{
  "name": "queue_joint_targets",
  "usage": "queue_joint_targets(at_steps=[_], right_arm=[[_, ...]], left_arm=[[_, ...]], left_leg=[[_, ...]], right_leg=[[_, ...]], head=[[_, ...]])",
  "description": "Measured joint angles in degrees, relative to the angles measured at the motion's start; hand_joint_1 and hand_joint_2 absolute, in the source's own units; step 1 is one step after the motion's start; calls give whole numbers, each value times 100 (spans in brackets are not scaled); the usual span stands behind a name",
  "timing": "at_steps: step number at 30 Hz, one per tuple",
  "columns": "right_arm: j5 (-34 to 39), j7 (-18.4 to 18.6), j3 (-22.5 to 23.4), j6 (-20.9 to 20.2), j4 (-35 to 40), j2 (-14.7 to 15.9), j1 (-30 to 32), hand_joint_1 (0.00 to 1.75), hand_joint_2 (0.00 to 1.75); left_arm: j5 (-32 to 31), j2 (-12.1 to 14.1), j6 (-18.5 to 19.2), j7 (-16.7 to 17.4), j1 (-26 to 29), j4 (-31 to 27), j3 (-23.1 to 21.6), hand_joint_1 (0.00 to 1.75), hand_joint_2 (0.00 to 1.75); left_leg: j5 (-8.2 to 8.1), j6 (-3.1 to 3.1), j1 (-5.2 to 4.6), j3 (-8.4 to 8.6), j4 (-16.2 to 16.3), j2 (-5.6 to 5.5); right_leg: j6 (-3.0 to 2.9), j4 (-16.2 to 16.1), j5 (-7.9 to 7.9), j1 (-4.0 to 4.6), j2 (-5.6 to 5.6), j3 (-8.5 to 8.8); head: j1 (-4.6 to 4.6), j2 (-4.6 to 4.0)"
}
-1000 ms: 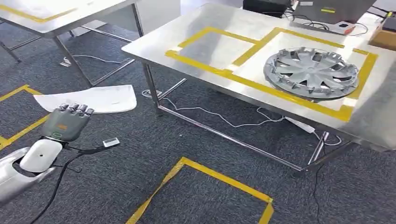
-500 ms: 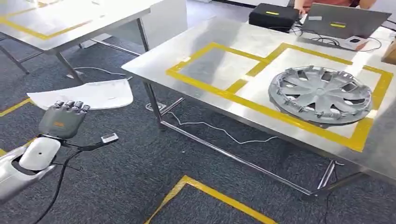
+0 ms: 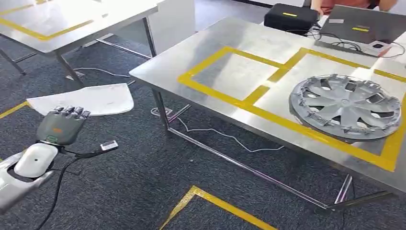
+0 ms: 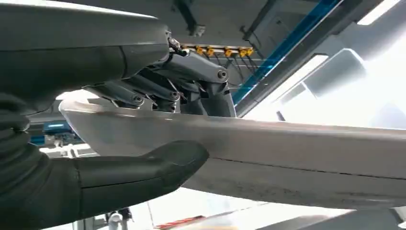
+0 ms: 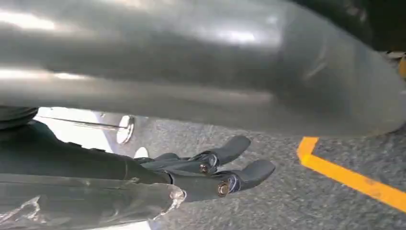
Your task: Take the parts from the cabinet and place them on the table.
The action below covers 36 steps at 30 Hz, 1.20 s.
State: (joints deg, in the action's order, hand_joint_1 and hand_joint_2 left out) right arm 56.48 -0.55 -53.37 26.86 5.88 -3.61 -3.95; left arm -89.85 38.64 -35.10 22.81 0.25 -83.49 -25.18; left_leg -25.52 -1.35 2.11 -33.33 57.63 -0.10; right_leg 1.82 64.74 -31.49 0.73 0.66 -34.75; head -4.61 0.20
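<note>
No legible writing appears on any part; a small white tag (image 3: 108, 144) hanging from the cable at the left wrist is too small to read.

The left hand (image 3: 62, 124) grips a flat white panel (image 3: 84, 99), the task's part. In the left wrist view the thumb (image 4: 158, 160) presses one face of the panel (image 4: 287, 153) while the darker fingers (image 4: 163, 93) fold over the other. In the head view the panel is held roughly level above the carpeted floor (image 3: 143, 182), its long axis running sideways across the robot's front, with the broader rounded end toward the bench (image 3: 201, 52) and the narrower end pointing away to the left.

The right hand (image 5: 210, 175) shows in the right wrist view with its fingers extended close under a large grey curved part (image 5: 191, 62); whether it actually holds that part cannot be told.

On the steel bench, yellow tape (image 3: 258, 100) marks two adjoining squares. A grey wheel cover (image 3: 347, 105) lies flat in the right square, touching the tape along its near edge. The left square is bare metal and sits near the bench's front corner. Dark equipment (image 3: 289, 17) stands at the far edge. A second bench (image 3: 72, 24) stands well apart to the left, with open carpet between the two and a white cable (image 3: 225, 136) on the floor beneath the nearer one.
</note>
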Motion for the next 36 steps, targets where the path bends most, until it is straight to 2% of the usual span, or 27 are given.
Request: queue_joint_targets(at_steps=[2,3,4,5,7,8,10,12,13,14,15,17,18,19,20,22,23,24,25,27,28,30,31,32,34,35,36], right_arm=[[0,-2,-9,4,0,-2,1,0,0],[-2,-2,-13,7,0,-2,2,0,0],[-4,-2,-31,7,0,-4,4,0,0],[-9,-2,-55,11,0,-4,4,0,0],[-15,11,-90,13,0,-2,7,0,0],[-17,11,-98,13,0,-2,5,0,0],[-13,-5,-107,11,4,-4,-19,0,0],[11,-4,-112,7,7,-4,-8,0,0],[13,-2,-114,7,11,-4,-4,0,0],[13,79,-118,7,11,-7,13,0,0],[13,96,-118,7,11,-7,13,0,0],[22,98,-120,7,11,-11,10,0,0],[26,98,-120,7,11,-11,11,0,0],[28,98,-122,4,11,-11,17,0,0],[28,98,-125,4,13,-15,22,0,0],[28,107,-129,4,13,-24,29,0,0],[28,107,-131,4,11,-31,51,0,0],[31,60,-131,4,15,-31,28,0,0],[31,2,-133,4,15,-31,12,0,0],[31,4,-136,4,20,-33,10,0,0],[31,6,-136,4,20,-31,-10,0,0],[48,63,-138,4,20,-31,-18,0,0],[55,44,-138,0,20,-31,-3,0,0],[66,46,-140,-13,20,-31,9,0,0],[68,48,-144,-20,20,-33,37,0,0],[68,57,-147,-26,20,-33,49,0,0],[66,66,-147,-26,20,-33,62,0,0]], left_arm=[[0,55,-2,86,-40,2,-48,138,175],[0,81,-11,134,-59,2,-105,138,175],[0,118,-20,164,-79,2,-160,138,175],[0,136,-20,195,-88,2,-191,138,175],[0,186,-29,221,-134,2,-260,138,175],[0,216,-35,225,-150,2,-291,138,175],[0,252,-50,245,-183,2,-326,138,175],[0,256,-48,245,-184,0,-361,138,175],[0,260,-48,245,-179,-4,-359,138,175],[0,269,-46,245,-188,-7,-361,138,175],[0,273,-50,245,-210,-9,-363,138,175],[0,273,-48,245,-195,-9,-378,138,175],[0,271,-48,245,-183,-9,-398,138,175],[0,269,-46,245,-169,-9,-411,138,175],[0,271,-44,245,-148,-9,-413,138,175],[0,284,-46,245,-148,-9,-413,138,175],[0,295,-46,245,-144,-9,-413,138,175],[0,304,-42,245,-142,-4,-426,138,175],[0,324,-46,245,-153,-4,-424,138,175],[0,322,-48,245,-141,-2,-413,138,175],[0,319,-59,245,-152,-4,-409,138,175],[0,306,-68,122,-112,-2,-402,138,175],[0,304,-74,34,-100,-2,-400,138,175],[0,289,-85,-28,-80,0,-402,138,175],[0,271,-107,-83,-93,11,-400,138,175],[0,263,-124,-148,-119,20,-398,138,175],[0,254,-158,-227,-158,31,-398,138,175]], left_leg=[[-35,29,-9,13,1,5],[-55,30,-10,25,2,5],[-87,30,-9,59,2,5],[-116,28,-9,99,1,3],[-215,5,-9,221,-4,-5],[-249,-26,-12,245,-18,-4],[-316,-111,-38,251,-45,-6],[-351,-181,-24,338,-126,4],[-398,-231,-12,400,-137,17],[-399,-234,-10,383,4,18],[-500,-229,-19,194,339,12],[-784,-236,-54,-491,1321,9],[-789,-236,-59,-787,1639,9],[-616,-225,-65,-946,1674,9],[-300,-206,-71,-974,1481,9],[582,-156,-98,-759,527,9],[748,-125,-116,-665,254,11],[527,-126,-159,-584,235,7],[354,-66,-163,-513,120,10],[252,23,-159,-436,27,8],[216,46,-109,-324,-15,6],[102,88,-89,-54,-170,-6],[80,87,-86,78,-221,-2],[22,81,-77,221,-286,1],[-124,75,-58,559,-437,-7],[-206,68,-54,728,-497,-16],[-288,55,-52,886,-543,-23]], right_leg=[[33,970,-358,-28,-23,-562],[38,1225,-373,-31,-23,-756],[34,1188,-217,-31,-23,-811],[20,929,28,-31,-23,-728],[-38,-166,704,-28,-25,-286],[-50,-477,754,-22,-39,-141],[-84,-557,567,5,-45,-50],[-163,-572,509,26,-24,-25],[-191,-648,539,-30,-8,87],[-215,-696,507,-21,1,179],[-261,-713,471,-18,-9,256],[-289,-717,342,-12,-5,392],[-299,-717,265,-3,1,477],[-300,-717,185,3,14,577],[-299,-719,96,5,30,691],[-257,-726,-130,3,46,995],[-239,-756,-231,-2,45,1010],[-193,-770,-317,30,65,1064],[-159,-827,-349,17,61,1098],[-87,-910,-245,23,47,1302],[-66,-828,-210,46,46,1322],[-45,19,36,41,-9,810],[-35,417,-43,35,-8,516],[-26,686,-287,31,-8,255],[10,781,-977,28,-9,-176],[16,641,-1117,16,-9,-334],[20,400,-1078,4,-11,-450]], head=[[0,0],[-5,0],[0,0],[-2,0],[0,0],[4,0],[-7,0],[-5,0],[-15,0],[-38,0],[-44,2],[-75,0],[-81,0],[-77,0],[-81,0],[-79,0],[-79,0],[-15,-7],[-32,0],[-20,0],[-31,2],[70,2],[61,0],[65,0],[72,0],[67,0],[70,0]])
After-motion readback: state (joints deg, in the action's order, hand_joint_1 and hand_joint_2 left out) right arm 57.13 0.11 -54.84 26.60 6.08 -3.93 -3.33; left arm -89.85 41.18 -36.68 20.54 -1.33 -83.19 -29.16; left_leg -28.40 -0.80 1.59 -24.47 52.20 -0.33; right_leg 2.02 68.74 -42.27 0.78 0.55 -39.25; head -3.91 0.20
